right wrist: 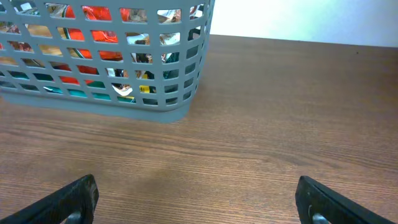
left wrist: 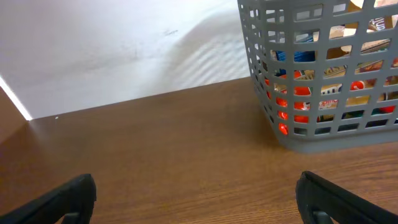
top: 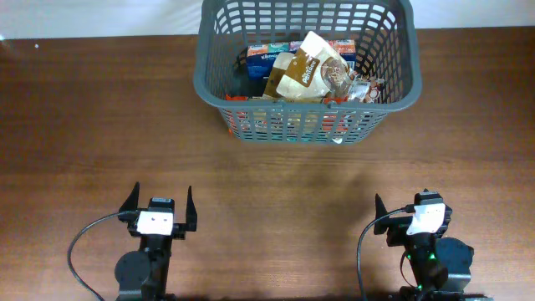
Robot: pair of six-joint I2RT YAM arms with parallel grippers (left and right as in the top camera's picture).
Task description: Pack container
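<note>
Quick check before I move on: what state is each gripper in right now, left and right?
Left gripper: open, holding nothing.
Right gripper: open, holding nothing.

My left gripper [top: 161,196] sits at the near left, pointing straight ahead, its two dark fingers [left wrist: 65,198] spread wide with nothing between them. My right gripper [top: 410,209] sits at the near right in the same forward pose, jaws likewise wide apart and empty. From above its wrist looks turned a little, so only one finger stands out clearly. My left arm [top: 140,266] and right arm [top: 435,259] are folded back low, well apart from each other. In each wrist view the fingers show only at the bottom corners
</note>
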